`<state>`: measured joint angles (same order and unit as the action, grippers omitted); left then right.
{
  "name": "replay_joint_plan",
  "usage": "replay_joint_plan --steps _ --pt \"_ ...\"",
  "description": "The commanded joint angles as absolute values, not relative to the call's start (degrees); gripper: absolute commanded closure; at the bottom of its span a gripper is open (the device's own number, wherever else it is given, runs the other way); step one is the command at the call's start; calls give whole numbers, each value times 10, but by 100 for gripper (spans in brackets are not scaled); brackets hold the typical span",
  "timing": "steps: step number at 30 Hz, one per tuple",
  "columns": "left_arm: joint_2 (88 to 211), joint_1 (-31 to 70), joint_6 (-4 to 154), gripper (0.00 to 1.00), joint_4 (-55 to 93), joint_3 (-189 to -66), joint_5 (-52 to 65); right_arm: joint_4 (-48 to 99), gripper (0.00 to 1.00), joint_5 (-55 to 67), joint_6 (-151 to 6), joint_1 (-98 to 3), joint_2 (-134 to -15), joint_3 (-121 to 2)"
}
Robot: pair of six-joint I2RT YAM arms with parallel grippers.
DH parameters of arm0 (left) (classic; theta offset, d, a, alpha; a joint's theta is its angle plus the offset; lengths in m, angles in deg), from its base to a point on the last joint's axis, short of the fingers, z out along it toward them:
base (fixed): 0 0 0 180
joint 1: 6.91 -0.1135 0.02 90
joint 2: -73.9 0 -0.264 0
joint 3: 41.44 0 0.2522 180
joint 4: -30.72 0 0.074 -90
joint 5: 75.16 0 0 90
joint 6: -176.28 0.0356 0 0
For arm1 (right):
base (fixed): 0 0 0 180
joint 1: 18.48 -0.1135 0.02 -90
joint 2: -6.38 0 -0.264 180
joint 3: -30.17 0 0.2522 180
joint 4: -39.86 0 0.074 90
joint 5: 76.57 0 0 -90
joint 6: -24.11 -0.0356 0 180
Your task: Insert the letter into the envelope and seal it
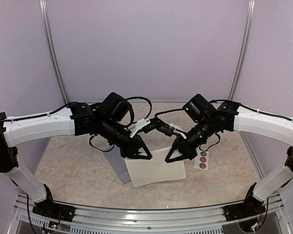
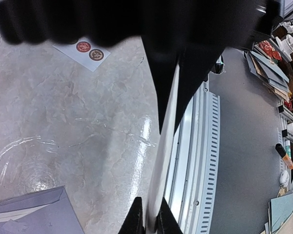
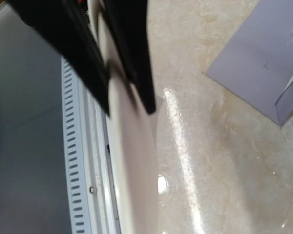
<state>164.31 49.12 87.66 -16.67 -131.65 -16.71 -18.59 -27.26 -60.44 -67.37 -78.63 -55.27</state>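
Note:
The letter (image 1: 156,170), a white sheet, slants up from the table at the centre. My left gripper (image 1: 141,155) is shut on its upper left edge and my right gripper (image 1: 178,157) on its upper right edge. In the left wrist view the letter (image 2: 158,180) runs edge-on out of my left gripper (image 2: 170,124), and a second pair of dark fingertips pinches it at the bottom edge. My right gripper (image 3: 128,105) clamps the blurred letter (image 3: 134,185). The grey-blue envelope (image 1: 115,165) lies flat under the left arm, apart from the sheet; it also shows as envelope (image 2: 34,214) and envelope (image 3: 259,58).
A small white sticker strip (image 1: 203,160) with round stickers lies right of the letter, also visible as the strip (image 2: 87,50). The slotted metal rail (image 1: 151,214) runs along the table's near edge. Pale walls close the back and sides.

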Motion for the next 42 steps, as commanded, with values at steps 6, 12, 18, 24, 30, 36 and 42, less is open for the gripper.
replay_joint_plan --steps 6,12,18,24,30,36,42 --pt "1652 505 852 93 -117 -1297 -204 -158 100 -289 -603 -684 -781 -563" --pt "1629 501 837 100 -83 -1255 -174 -103 85 -261 -635 -677 -743 -529" --pt "1547 490 757 100 67 -1160 -162 28 53 -299 -714 -656 -683 -451" --pt "1484 488 677 100 201 -1079 -146 123 48 -327 -772 -653 -657 -402" --pt "1460 487 648 100 246 -1047 -153 146 57 -330 -783 -653 -666 -390" --pt "1471 487 650 98 217 -1051 -174 111 100 -330 -760 -653 -673 -418" --pt "1491 486 668 92 173 -1076 -197 10 100 -334 -705 -653 -698 -462"
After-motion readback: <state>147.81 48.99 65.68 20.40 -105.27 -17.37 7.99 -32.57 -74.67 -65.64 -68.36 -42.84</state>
